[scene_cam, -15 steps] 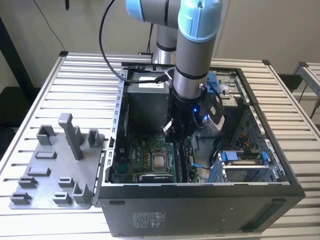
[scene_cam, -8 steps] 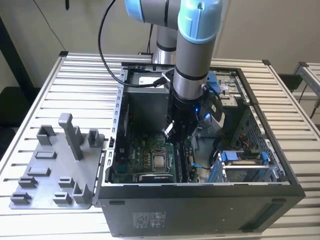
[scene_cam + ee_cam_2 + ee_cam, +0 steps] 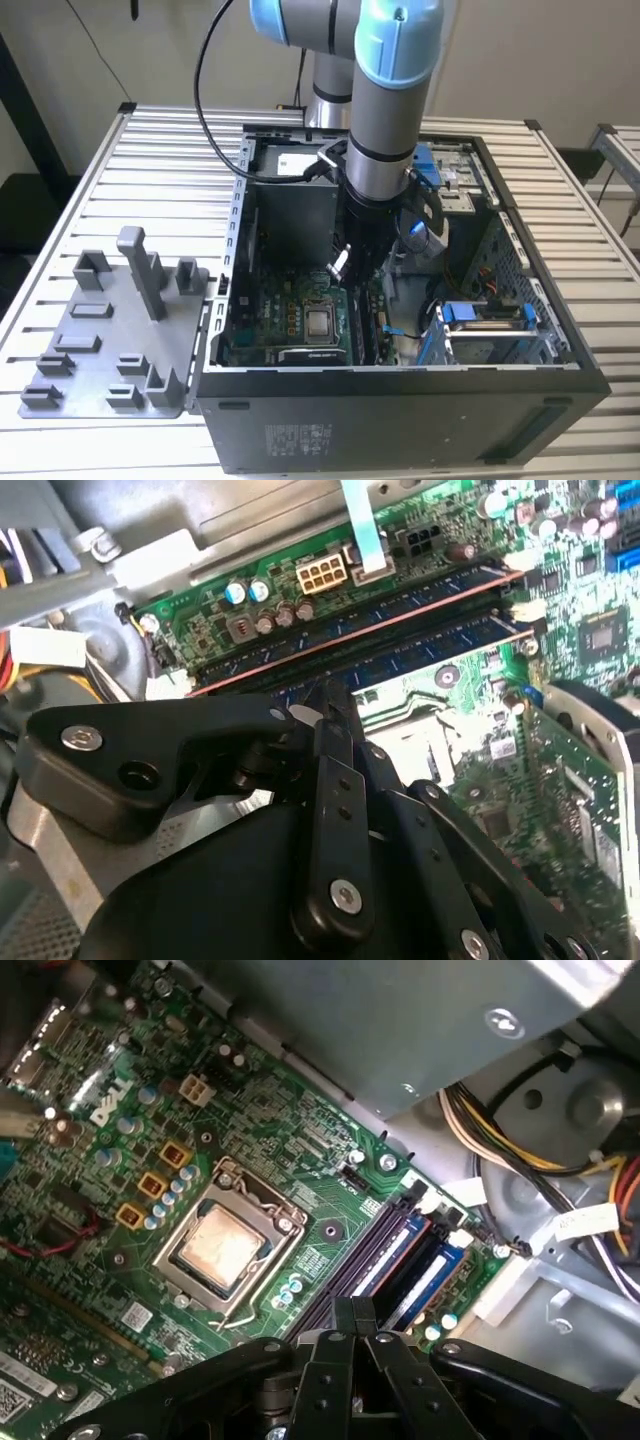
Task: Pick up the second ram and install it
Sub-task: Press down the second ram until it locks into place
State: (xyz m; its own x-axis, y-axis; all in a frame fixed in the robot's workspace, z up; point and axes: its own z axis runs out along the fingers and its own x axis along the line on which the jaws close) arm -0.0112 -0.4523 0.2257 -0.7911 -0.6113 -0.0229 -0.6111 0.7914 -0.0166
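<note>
My gripper [image 3: 352, 268] reaches down inside the open computer case [image 3: 400, 400], above the motherboard's memory slots. Its black fingers [image 3: 335, 705] are pressed together, shut, with nothing visible between them. Two memory sticks with blue labels stand seated side by side in the slots. The stick nearer my fingertips is the second ram [image 3: 400, 650], and the other stick [image 3: 380, 612] lies just beyond it. In the first wrist view the fingertips [image 3: 352, 1310] hover at the end of the slot row, close to the blue-labelled second ram [image 3: 405, 1265]. I cannot tell whether the tips touch it.
The processor socket [image 3: 225, 1245] sits beside the slots. Cable bundles [image 3: 520, 1150] and a metal drive cage [image 3: 490, 330] crowd the case at the exterior view's right. A grey tray with upright posts [image 3: 110, 340] stands on the slatted table outside the case, at the exterior view's left.
</note>
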